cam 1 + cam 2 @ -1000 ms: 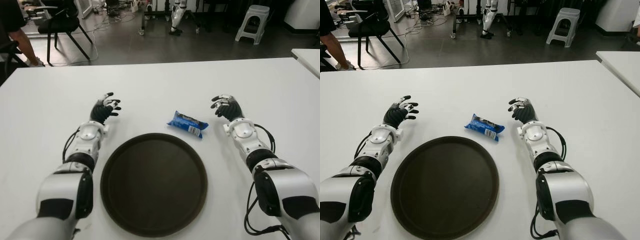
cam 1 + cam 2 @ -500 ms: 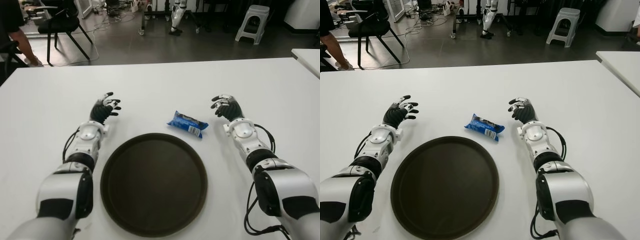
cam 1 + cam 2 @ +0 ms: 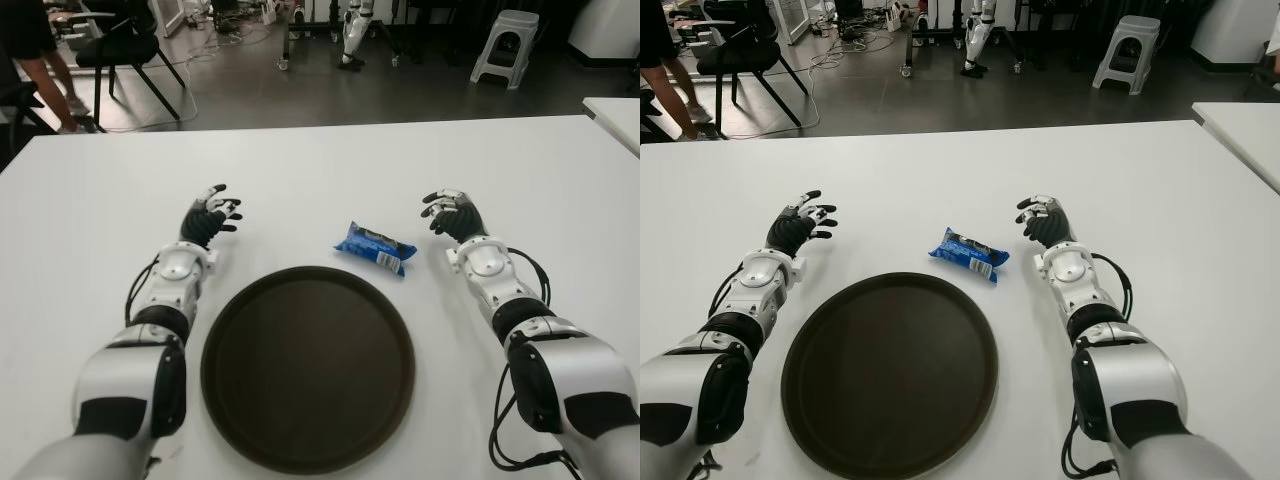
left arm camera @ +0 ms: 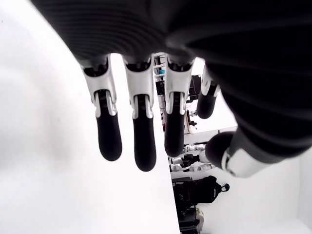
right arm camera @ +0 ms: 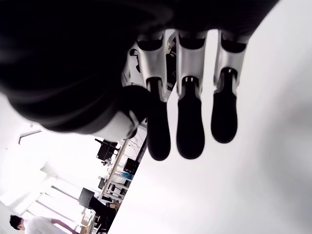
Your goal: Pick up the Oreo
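Stretching across both eye views, the white table point(image 3: 320, 160) carries everything here. Nearest the robot sits a round dark tray point(image 3: 307, 367), bare inside. Just beyond the tray's far rim, slightly toward the robot's right, lies the Oreo pack point(image 3: 375, 247), a small blue wrapper on its side, angled across the table and touching neither the tray nor a hand.

The right hand point(image 3: 453, 214) shows near the pack on its right side, apart from it, fingers point(image 5: 190, 124) loosely extended and holding nothing. The left hand point(image 3: 210, 214) shows well apart on the other side of the tray, its fingers point(image 4: 137, 131) likewise spread and empty.

Judging by its look, the pack is light, with a slick, crinkly film over brittle biscuits, so it may slide on the smooth tabletop and would suffer from a hard squeeze. The best hold is probably across its narrow middle, thumb against fingers, with gentle pressure from the nearer right hand.
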Robot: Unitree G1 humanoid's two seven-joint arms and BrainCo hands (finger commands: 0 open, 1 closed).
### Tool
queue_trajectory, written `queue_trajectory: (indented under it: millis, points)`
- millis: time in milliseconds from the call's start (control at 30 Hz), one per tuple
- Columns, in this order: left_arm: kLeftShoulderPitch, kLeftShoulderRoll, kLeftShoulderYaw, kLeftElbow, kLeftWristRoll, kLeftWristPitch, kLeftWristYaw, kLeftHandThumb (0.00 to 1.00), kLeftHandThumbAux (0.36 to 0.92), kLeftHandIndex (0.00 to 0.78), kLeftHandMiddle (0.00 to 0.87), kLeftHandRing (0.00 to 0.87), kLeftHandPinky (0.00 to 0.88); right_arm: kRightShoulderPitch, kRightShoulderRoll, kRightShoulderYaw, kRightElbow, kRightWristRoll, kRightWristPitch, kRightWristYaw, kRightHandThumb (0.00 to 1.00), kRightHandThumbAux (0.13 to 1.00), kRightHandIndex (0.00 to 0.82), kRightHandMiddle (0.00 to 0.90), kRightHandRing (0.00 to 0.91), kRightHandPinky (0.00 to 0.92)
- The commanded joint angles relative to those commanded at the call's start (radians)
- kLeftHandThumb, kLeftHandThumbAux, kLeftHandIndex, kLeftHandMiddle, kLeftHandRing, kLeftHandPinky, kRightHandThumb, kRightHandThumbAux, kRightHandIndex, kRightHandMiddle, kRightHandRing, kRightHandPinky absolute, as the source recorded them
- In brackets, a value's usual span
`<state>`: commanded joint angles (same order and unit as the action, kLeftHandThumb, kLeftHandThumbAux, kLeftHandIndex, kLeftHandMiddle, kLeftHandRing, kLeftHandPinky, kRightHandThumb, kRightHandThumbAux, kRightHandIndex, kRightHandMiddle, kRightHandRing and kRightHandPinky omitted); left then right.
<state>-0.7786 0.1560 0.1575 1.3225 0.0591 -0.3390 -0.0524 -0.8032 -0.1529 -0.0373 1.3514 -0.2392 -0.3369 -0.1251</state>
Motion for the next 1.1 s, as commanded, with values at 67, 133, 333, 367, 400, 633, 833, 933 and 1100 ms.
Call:
queue_trajectory:
  millis: [67, 133, 333, 367, 400, 633, 833, 933, 1100]
  points:
    - [0.000, 0.000, -0.002, 0.000, 0.002, 0.001, 0.003, 0.466, 0.597, 0.132, 0.296, 0.349, 0.391, 0.000, 0.001, -0.002, 0.000, 0.001, 0.000, 0.000, 0.831, 0.683, 0.397, 0.516, 0.595, 0.562]
    - [0.000, 0.000, -0.003, 0.000, 0.002, 0.002, 0.004, 0.466, 0.597, 0.131, 0.294, 0.347, 0.391, 0.000, 0.001, -0.002, 0.000, 0.002, 0.001, -0.001, 0.831, 0.684, 0.397, 0.514, 0.590, 0.556]
    - [0.001, 0.000, 0.002, 0.001, -0.003, 0.004, 0.001, 0.468, 0.595, 0.128, 0.288, 0.343, 0.391, 0.000, 0.002, 0.014, 0.000, -0.017, 0.007, -0.030, 0.828, 0.686, 0.394, 0.501, 0.569, 0.544]
    - [0.001, -0.001, 0.004, 0.001, -0.005, 0.004, -0.003, 0.466, 0.594, 0.128, 0.288, 0.342, 0.391, -0.002, 0.002, 0.020, -0.001, -0.024, 0.008, -0.041, 0.828, 0.686, 0.394, 0.500, 0.567, 0.543]
    - [0.001, -0.001, 0.006, 0.001, -0.007, 0.005, -0.006, 0.464, 0.593, 0.124, 0.284, 0.339, 0.390, -0.004, 0.002, 0.024, -0.001, -0.029, 0.009, -0.050, 0.826, 0.688, 0.392, 0.496, 0.555, 0.537]
    - [0.002, 0.000, 0.007, 0.000, -0.006, 0.002, -0.012, 0.458, 0.590, 0.121, 0.284, 0.338, 0.391, -0.035, 0.000, 0.085, -0.008, -0.090, 0.020, -0.107, 0.761, 0.712, 0.389, 0.402, 0.391, 0.390]
    - [0.004, 0.001, 0.008, 0.000, -0.007, -0.003, -0.016, 0.450, 0.594, 0.121, 0.289, 0.341, 0.391, -0.061, -0.009, 0.159, -0.017, -0.158, 0.025, -0.135, 0.217, 0.746, 0.202, 0.247, 0.263, 0.239]
    - [0.004, 0.000, 0.013, 0.000, -0.012, -0.004, -0.022, 0.453, 0.594, 0.123, 0.291, 0.344, 0.394, -0.065, -0.018, 0.210, -0.021, -0.204, 0.038, -0.137, 0.071, 0.709, 0.084, 0.114, 0.124, 0.093]
    - [0.005, -0.001, 0.019, 0.000, -0.019, -0.006, -0.028, 0.485, 0.593, 0.135, 0.292, 0.347, 0.399, -0.079, -0.023, 0.251, -0.024, -0.234, 0.072, -0.125, 0.009, 0.609, 0.011, 0.015, 0.016, 0.012]
